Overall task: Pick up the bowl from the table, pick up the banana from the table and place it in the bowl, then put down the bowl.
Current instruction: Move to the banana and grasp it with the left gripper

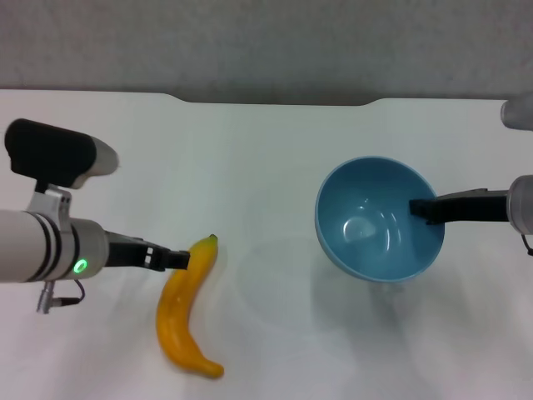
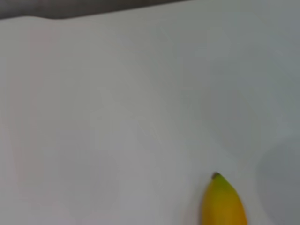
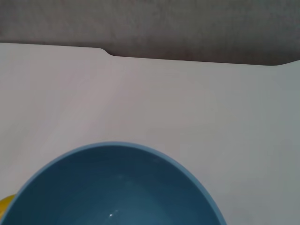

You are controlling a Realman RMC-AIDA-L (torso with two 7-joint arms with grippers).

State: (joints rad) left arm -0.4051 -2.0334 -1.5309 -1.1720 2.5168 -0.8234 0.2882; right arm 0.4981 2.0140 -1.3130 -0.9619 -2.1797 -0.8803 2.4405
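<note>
The light-blue bowl (image 1: 379,218) is at the right of the head view, with a faint shadow on the white table (image 1: 266,167) beneath it. My right gripper (image 1: 426,209) is shut on its right rim, with one dark finger inside the bowl. The bowl's rim fills the bottom of the right wrist view (image 3: 112,187). The yellow-orange banana (image 1: 185,308) lies at the front left, stem tip pointing away. My left gripper (image 1: 178,260) hovers open above its upper left side. The left wrist view shows only the banana's stem end (image 2: 223,201).
The table's dark notched far edge (image 1: 275,100) runs across the back. Bare white tabletop (image 1: 266,333) lies between the banana and the bowl.
</note>
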